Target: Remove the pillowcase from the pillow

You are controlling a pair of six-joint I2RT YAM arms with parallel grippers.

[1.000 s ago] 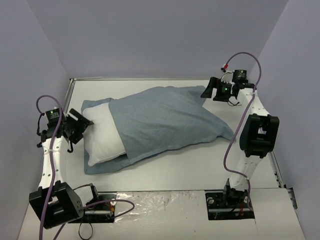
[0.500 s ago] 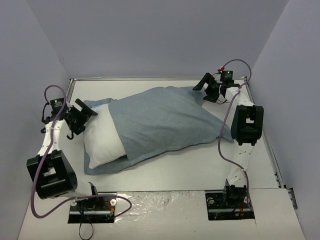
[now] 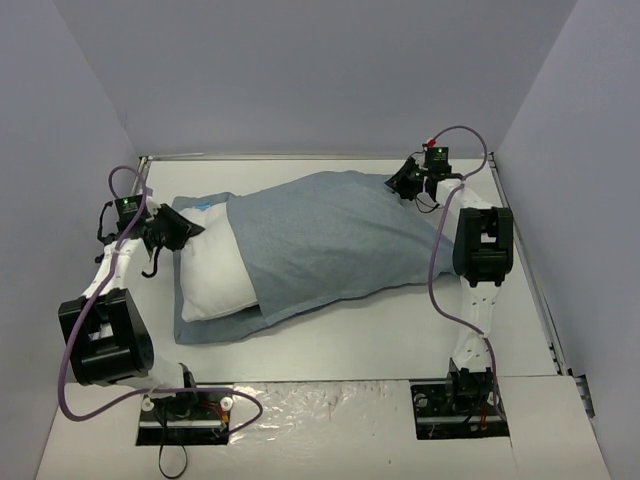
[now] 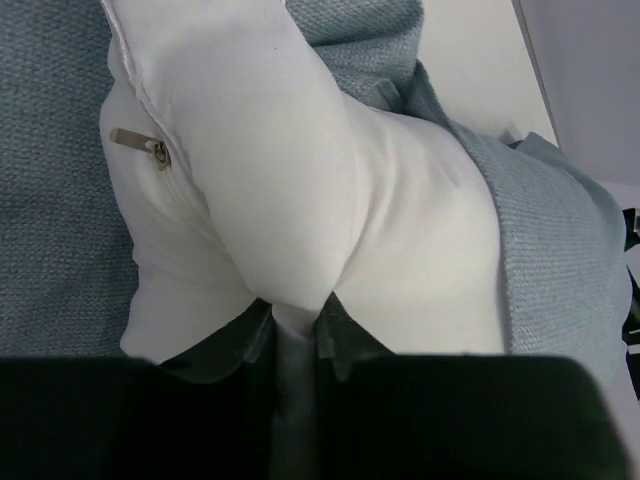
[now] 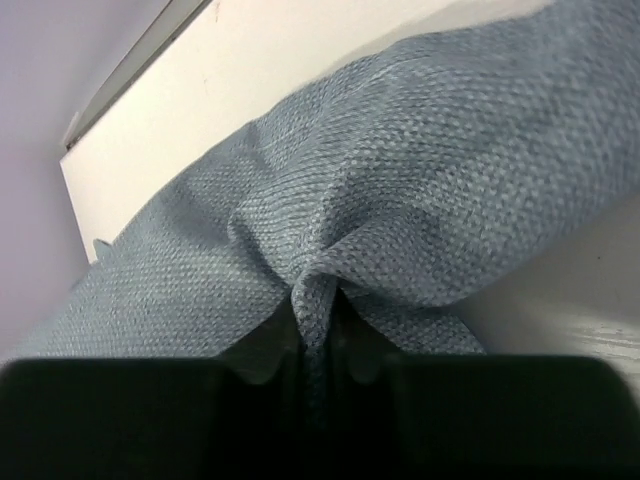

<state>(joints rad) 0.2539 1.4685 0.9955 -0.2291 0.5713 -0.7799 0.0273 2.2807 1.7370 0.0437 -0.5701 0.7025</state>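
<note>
The grey-blue pillowcase (image 3: 330, 235) lies across the table and covers the right part of the white pillow (image 3: 215, 270), whose left end sticks out of it. My left gripper (image 3: 185, 232) is at that bare end, shut on a pinch of the pillow's white fabric (image 4: 300, 180) between its jaws (image 4: 295, 315). A small brass zipper pull (image 4: 140, 143) shows on the pillow. Pillowcase cloth (image 4: 560, 230) lies beside it. My right gripper (image 3: 400, 185) is at the far right corner, shut on a fold of the pillowcase (image 5: 420, 170), which bunches between its jaws (image 5: 318, 310).
The white table (image 3: 350, 340) is walled by grey panels on the left, back and right. A raised rim (image 3: 300, 158) runs along its far edge, close behind the right gripper. Both arm bases stand on a shiny strip (image 3: 320, 405) at the near edge.
Both grippers have moved in toward the bedding and shut: the left on the pillow's bare end, the right on the pillowcase's far corner. The pillow's left end has shifted slightly right.
</note>
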